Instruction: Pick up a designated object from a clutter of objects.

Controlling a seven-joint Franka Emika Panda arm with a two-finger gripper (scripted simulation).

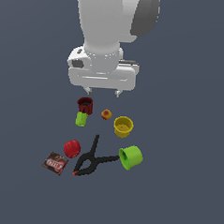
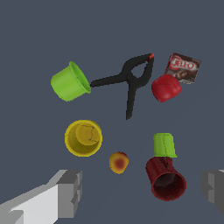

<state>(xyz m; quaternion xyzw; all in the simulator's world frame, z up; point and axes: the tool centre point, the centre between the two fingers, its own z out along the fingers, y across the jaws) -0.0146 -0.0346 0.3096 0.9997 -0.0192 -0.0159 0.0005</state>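
The designated object is a small bright red rounded cup-like piece [image 1: 71, 148] [image 2: 166, 87], lying between the brown packet [image 1: 55, 163] [image 2: 183, 68] and the black spring clamp [image 1: 92, 157] [image 2: 131, 79]. My gripper [image 1: 103, 91] [image 2: 141, 192] hangs open above the surface, well behind the red piece in the exterior view and holding nothing. Its fingertips [image 1: 89, 90] hover near the dark maroon cup [image 1: 84, 104] [image 2: 166, 180]. The rest of the clutter spreads around the tiny orange-red ball [image 1: 106, 114] [image 2: 118, 162].
A yellow cup [image 1: 123, 126] [image 2: 83, 138] stands upright. A large green cup [image 1: 130, 157] [image 2: 70, 81] lies on its side by the clamp's handles. A small green cup [image 1: 81, 119] [image 2: 164, 145] rests against the maroon cup. The surface is plain dark grey.
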